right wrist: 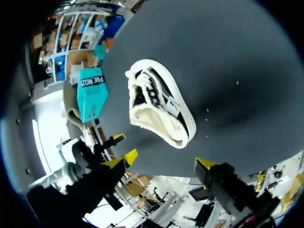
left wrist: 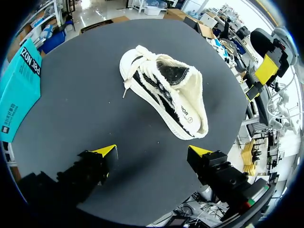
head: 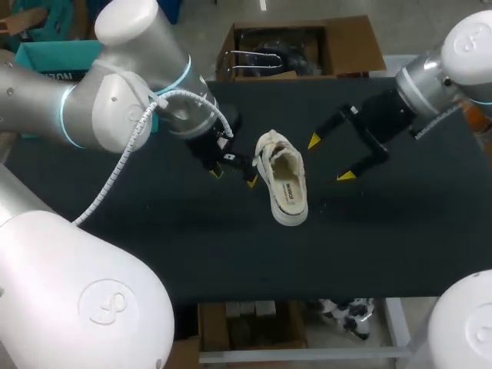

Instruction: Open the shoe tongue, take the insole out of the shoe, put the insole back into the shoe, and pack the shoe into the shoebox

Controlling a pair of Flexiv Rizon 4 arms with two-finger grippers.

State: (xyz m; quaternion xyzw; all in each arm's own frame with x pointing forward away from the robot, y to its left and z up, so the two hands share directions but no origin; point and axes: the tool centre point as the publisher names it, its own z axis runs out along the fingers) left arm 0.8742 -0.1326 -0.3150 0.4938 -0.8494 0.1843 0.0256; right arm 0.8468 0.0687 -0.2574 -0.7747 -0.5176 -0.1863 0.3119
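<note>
Logging white shoe lying near the middle of the black table, upright on its sole, opening turned up to the head view.

Noting left gripper hanging just beside the shoe's striped flank. Yellow tips spread apart, gripping nothing, not touching the shoe, judging by the left wrist view.

Noting right gripper hovering near the opposite flank. Fingers likewise spread wide and empty, with a clear gap to the shoe.

Judging progress:
- Apparently barely begun.
- Seeing insole lying inside the shoe, printed patch visible toward the heel.
- Not seeing the tongue pulled clear.
- Seeing a loose lace end trailing by the toe.
- Counting all four steps as outstanding: opening the tongue, lifting the insole out, returning it, boxing the shoe.
- Not ruling out a later stage, an insole taken out and put back leaving the same look.

Logging the doubtful:
- Struggling to separate the tongue from the dark lining and the frayed pale collar.
- Unable to tell the insole's seating, flat or partly lifted.
- Spotting a teal box on the table's far left corner, beyond the left gripper. Probably the shoebox, but cut off, lid state unreadable.
- Losing the shoe's underside and its contact with the table in every view.
- Losing part of the table behind the left arm's bulk in the head view.
</note>
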